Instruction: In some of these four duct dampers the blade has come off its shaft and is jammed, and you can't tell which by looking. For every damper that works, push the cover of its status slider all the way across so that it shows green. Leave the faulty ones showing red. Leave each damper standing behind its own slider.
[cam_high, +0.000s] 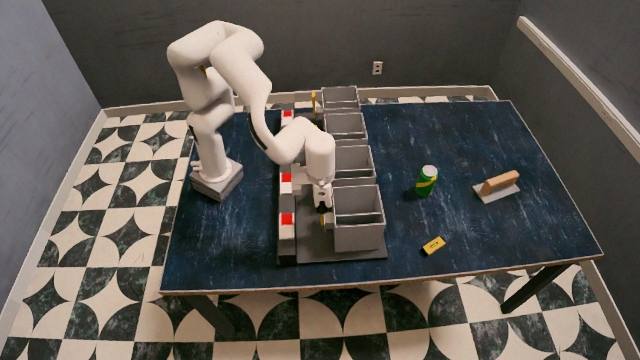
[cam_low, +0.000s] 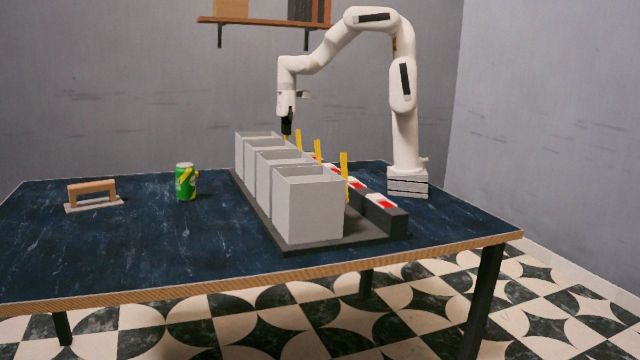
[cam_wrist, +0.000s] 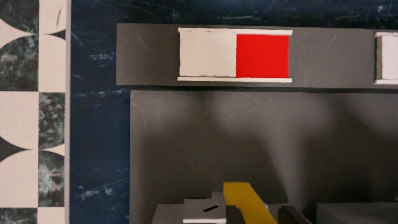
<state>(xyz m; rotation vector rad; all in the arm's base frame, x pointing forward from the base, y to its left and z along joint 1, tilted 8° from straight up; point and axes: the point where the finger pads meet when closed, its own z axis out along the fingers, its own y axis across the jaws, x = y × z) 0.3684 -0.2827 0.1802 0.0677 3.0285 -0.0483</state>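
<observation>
damper lever (cam_wrist: 243, 200) | directly under gripper (cam_high: 322, 206) | fingers clamped on its top

Four grey box-shaped dampers (cam_low: 300, 192) were aligned on a dark base (cam_low: 367, 227); the black gripper (cam_low: 286, 131) was closed on a yellow lever (cam_low: 286, 136).

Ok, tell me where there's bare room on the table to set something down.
Bare tabletop lies between the green can and the dampers, and behind the can and wooden-handled block. It is crowded between the dampers and the slider rail.
</observation>
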